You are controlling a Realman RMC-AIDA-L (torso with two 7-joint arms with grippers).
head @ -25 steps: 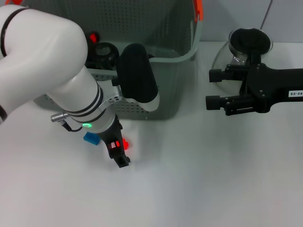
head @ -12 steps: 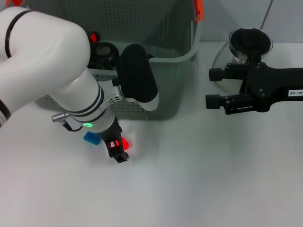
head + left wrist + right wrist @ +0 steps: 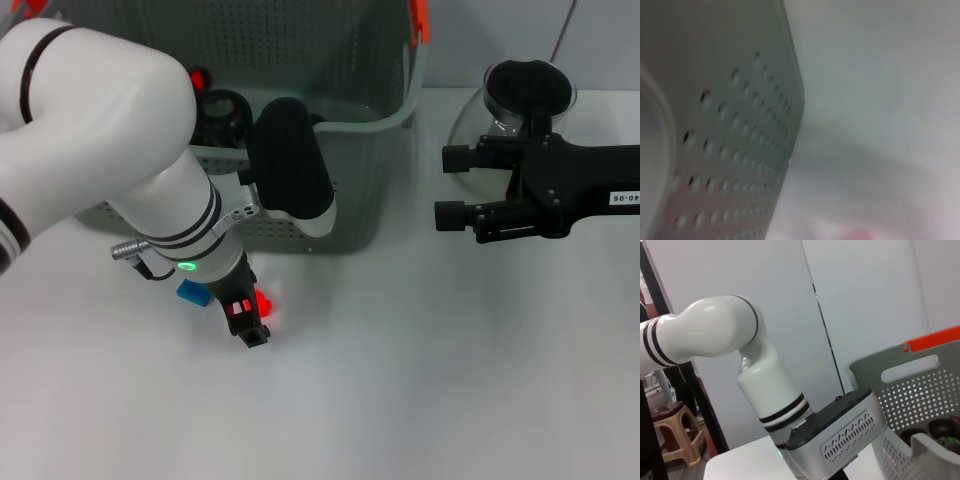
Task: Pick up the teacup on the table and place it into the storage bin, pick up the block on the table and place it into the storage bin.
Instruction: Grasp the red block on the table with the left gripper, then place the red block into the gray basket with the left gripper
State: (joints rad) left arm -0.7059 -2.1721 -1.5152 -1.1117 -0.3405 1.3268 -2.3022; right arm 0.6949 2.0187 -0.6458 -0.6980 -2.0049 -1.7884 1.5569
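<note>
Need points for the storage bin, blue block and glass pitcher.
storage bin (image 3: pixel 385 122): head view, front rim near its right corner.
blue block (image 3: pixel 190 293): head view, visible top face beside the left arm.
glass pitcher (image 3: pixel 527 82): head view, black lid.

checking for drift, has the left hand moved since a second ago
No, not noticeably. In the head view the left hand is still in about the same place.

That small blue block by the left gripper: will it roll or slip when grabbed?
The blue block looks flat-sided, so it probably won't roll. It's small and likely light, so the left gripper could nudge it across the smooth table. The right gripper sits parked.
</note>
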